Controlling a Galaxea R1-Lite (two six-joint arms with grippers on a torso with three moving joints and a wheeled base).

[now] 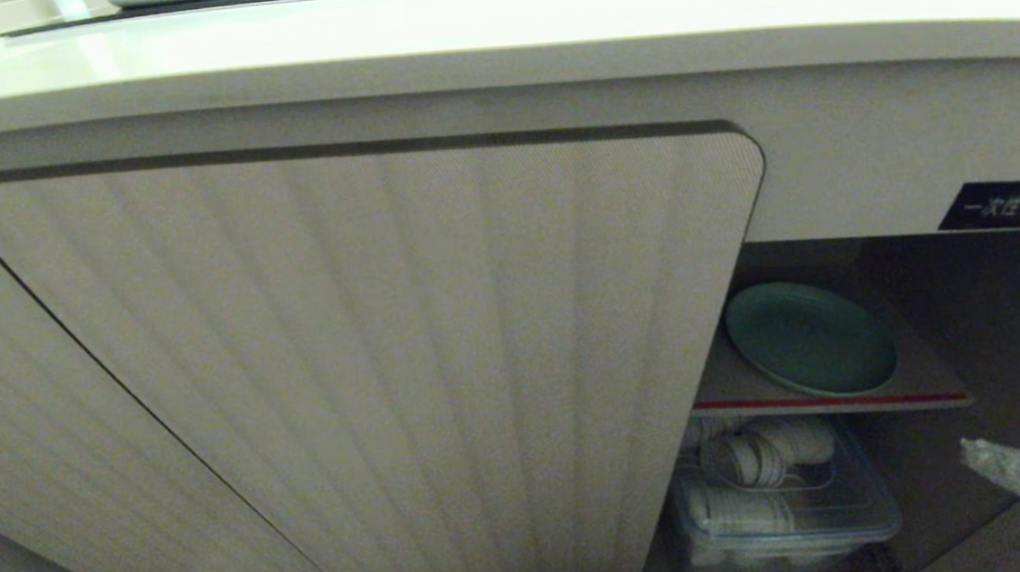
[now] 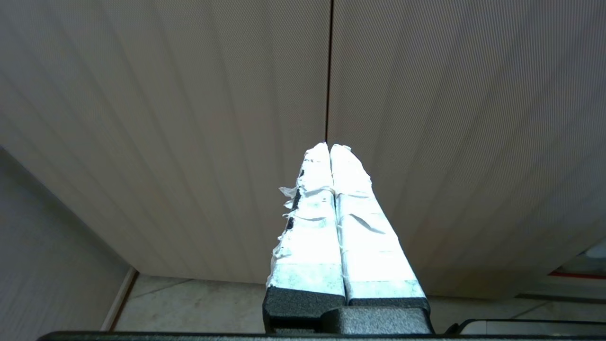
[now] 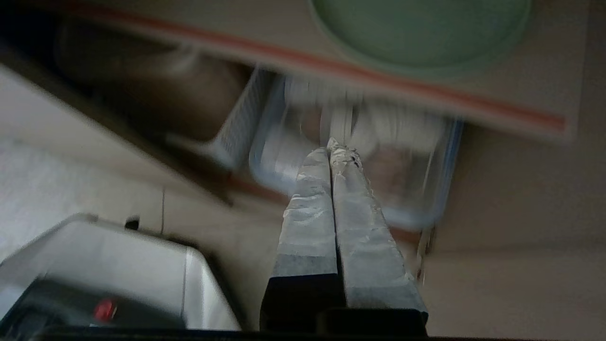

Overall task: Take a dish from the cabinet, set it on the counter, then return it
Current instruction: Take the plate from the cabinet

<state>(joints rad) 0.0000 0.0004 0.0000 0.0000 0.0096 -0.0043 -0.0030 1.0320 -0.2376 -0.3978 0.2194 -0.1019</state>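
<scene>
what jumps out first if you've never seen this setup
The big ribbed cabinet door fills most of the head view, shut below the cream counter. Beside it, the mint-green dish lies on the red-edged shelf, above a clear tub of white cups. The right gripper, shut and empty, points into that opening from below the shelf.

The door [image 1: 408, 374] hid the left ends of the shelf [image 1: 841, 402] and the tub [image 1: 778, 518] below. The tub's contents were blurred. The right gripper [image 1: 1003, 467] was cut off at the right edge.
</scene>
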